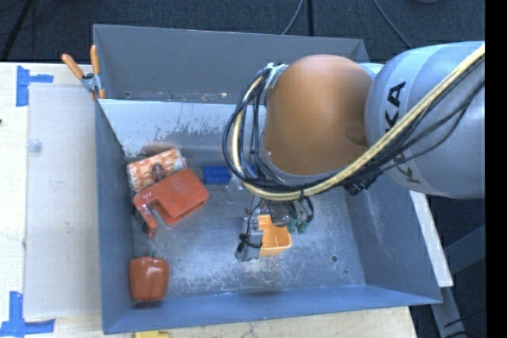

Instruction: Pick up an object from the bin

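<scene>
Hanging low in the bin [238,63], toward its front edge.
Tool [261,240] is sitting beside a small orange block [276,238] lying apart, handy for grasping; open or closed, I cannot tell.

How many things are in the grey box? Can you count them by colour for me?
Red: 2, the chunky red block and the round dark red thing
Blue: 1, the small blue piece
Orange: 1, the small orange piece
Orange and white pattern: 1, the patterned packet
Total: 5
</scene>
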{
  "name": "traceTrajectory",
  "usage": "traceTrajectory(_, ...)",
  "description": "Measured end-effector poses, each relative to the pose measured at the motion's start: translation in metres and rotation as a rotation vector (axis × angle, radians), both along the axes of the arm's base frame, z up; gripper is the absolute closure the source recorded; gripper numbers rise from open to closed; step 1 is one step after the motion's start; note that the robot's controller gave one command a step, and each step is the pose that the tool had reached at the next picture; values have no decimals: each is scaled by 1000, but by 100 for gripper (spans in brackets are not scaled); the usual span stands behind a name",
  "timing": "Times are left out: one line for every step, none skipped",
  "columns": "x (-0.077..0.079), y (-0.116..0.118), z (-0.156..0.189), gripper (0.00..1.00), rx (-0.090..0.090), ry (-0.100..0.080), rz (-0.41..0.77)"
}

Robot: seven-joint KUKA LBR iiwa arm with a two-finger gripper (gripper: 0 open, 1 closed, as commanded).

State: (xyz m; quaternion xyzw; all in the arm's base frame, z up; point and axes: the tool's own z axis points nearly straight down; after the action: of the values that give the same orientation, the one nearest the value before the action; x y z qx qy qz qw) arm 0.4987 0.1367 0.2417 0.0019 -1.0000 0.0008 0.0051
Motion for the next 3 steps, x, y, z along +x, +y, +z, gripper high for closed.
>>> traceTrajectory(2, -1, 4, 0, 2, -8, -4)
traceTrajectory(1, -37, -44, 0, 3, -9, 29)
traceTrajectory(-1, -62, -42, 0, -1, 12, 46)
